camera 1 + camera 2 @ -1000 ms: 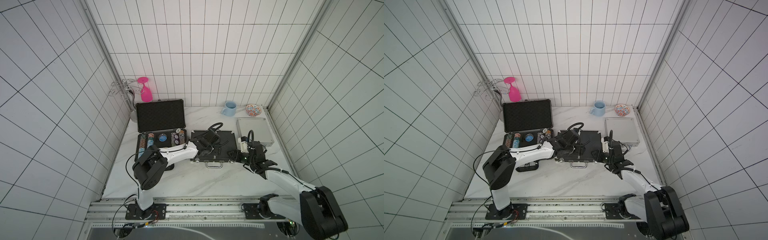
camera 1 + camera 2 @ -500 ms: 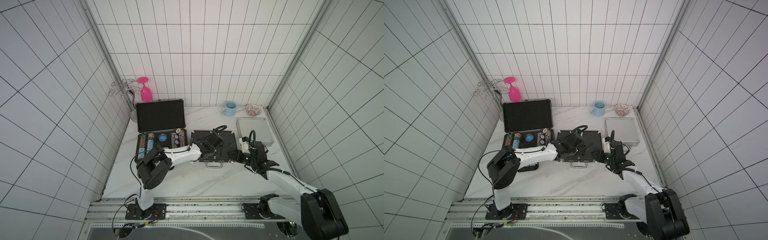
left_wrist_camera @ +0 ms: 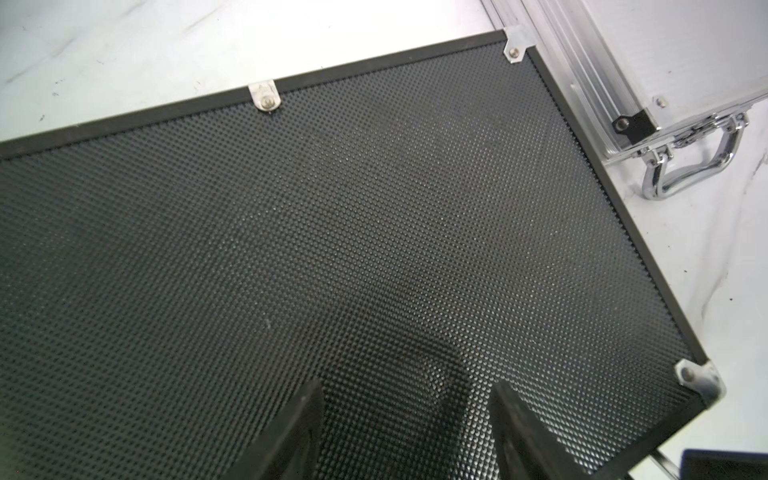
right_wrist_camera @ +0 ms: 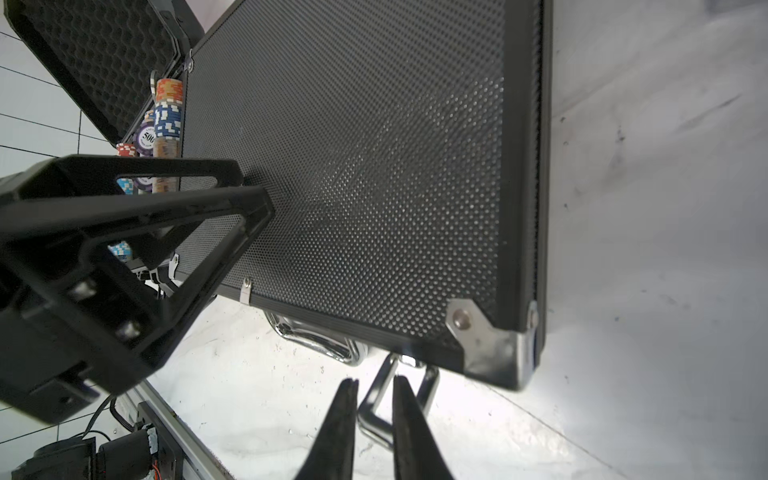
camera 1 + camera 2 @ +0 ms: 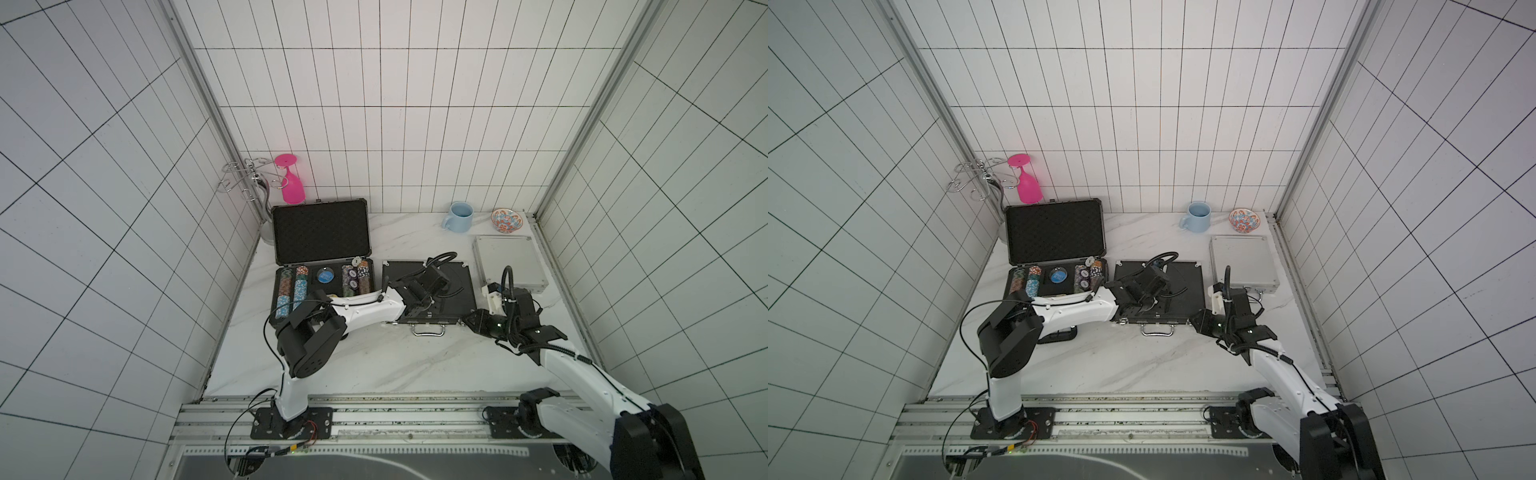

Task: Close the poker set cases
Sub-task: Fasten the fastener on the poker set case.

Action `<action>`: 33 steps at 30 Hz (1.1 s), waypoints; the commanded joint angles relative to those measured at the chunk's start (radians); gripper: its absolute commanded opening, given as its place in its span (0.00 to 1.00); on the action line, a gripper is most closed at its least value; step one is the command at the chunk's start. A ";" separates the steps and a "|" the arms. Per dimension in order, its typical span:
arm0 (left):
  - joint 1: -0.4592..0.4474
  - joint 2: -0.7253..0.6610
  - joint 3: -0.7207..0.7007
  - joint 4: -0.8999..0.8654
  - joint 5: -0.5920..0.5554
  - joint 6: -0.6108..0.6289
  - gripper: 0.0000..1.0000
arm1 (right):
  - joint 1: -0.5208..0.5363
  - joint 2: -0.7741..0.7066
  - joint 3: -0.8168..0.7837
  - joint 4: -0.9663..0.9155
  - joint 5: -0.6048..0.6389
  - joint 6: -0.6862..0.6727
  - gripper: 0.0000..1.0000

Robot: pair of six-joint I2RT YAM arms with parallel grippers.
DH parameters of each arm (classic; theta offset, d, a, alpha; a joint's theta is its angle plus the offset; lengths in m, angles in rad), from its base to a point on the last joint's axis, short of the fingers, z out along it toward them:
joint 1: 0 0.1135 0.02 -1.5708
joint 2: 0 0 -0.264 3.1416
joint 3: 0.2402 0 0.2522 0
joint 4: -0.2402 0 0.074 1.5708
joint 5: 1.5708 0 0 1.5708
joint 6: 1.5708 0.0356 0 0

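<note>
Both top views show three cases in a row. At the left the large dark-grey case [image 5: 322,232] stands open, lid upright against the wall, poker chips [image 5: 297,286] exposed, its long axis running across the table.

Next, the left gripper [image 3: 406,386], jaws spread and holding nothing, sits low over the lid of the medium black case [image 3: 374,208]. That case lies flat and shut, handle [image 4: 316,338] toward the robot, and it looks slightly longer across the table.

At its front corner the right gripper [image 4: 375,380] is nearly closed around a chrome latch [image 4: 386,365]; whether it pinches the latch cannot be told. Latching should go best with the lid kept pressed down near the front edge.

The small silver case [image 5: 509,257] lies closed on the right.
</note>
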 commanded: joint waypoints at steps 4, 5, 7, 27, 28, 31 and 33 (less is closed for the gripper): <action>0.022 0.149 -0.099 -0.300 0.031 -0.022 0.66 | 0.006 0.011 -0.079 0.015 0.010 0.014 0.19; 0.022 0.149 -0.100 -0.298 0.032 -0.024 0.66 | 0.006 0.022 -0.093 0.036 0.010 0.017 0.19; 0.022 0.148 -0.102 -0.297 0.032 -0.023 0.66 | 0.006 0.037 -0.110 0.055 0.015 0.020 0.19; 0.008 0.182 -0.104 -0.305 0.013 -0.009 0.66 | 0.006 0.111 -0.163 0.219 0.067 0.052 0.21; 0.008 0.183 -0.103 -0.305 0.013 -0.009 0.66 | 0.006 0.118 -0.163 0.223 0.068 0.052 0.22; 0.003 0.179 -0.100 -0.309 0.002 -0.007 0.65 | 0.005 0.144 -0.164 0.238 0.079 0.046 0.22; -0.008 0.139 -0.097 -0.293 0.012 -0.012 0.64 | 0.005 0.155 -0.160 0.236 0.079 0.041 0.22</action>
